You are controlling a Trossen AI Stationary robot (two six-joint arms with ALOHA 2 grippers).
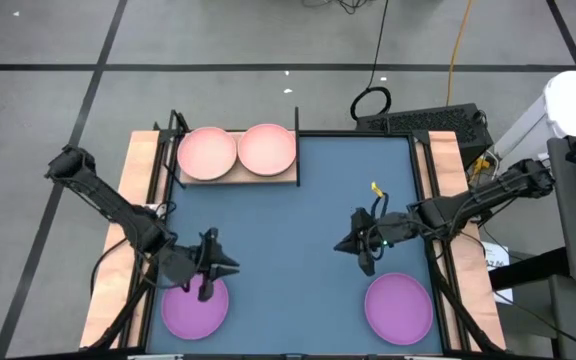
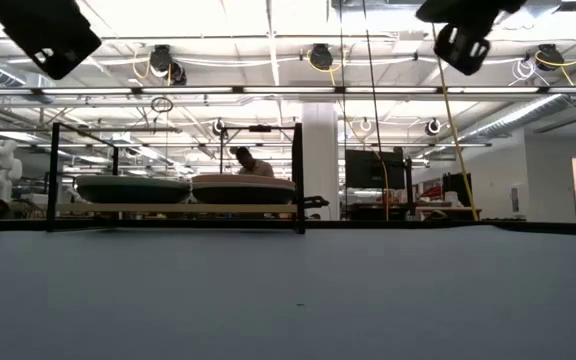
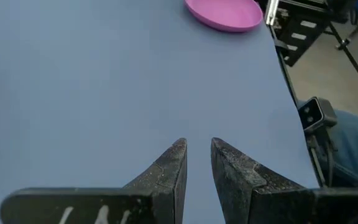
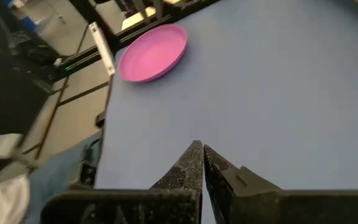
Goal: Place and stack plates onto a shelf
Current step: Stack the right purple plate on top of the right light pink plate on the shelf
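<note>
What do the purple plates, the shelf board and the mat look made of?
Purple plates: likely plastic, smooth, uniform colour, faint sheen.
Shelf board: pale wood by its colour, with thin black posts, probably metal.
Mat: matte blue-grey sheet, no glare; material unclear.

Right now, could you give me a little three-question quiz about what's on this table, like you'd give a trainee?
1. True or false: the left gripper is carrying a plate.
2. How many purple plates lie on the blue mat? A) none B) two C) four
3. Fill in: the two top plates on the wooden shelf are coloured ____.

Key
1. False. Its fingers stand slightly apart with nothing between them; the right gripper is shut and empty too.
2. B: the left purple plate and the right purple plate.
3. Pink: the left pink plate and the right pink plate.
</note>
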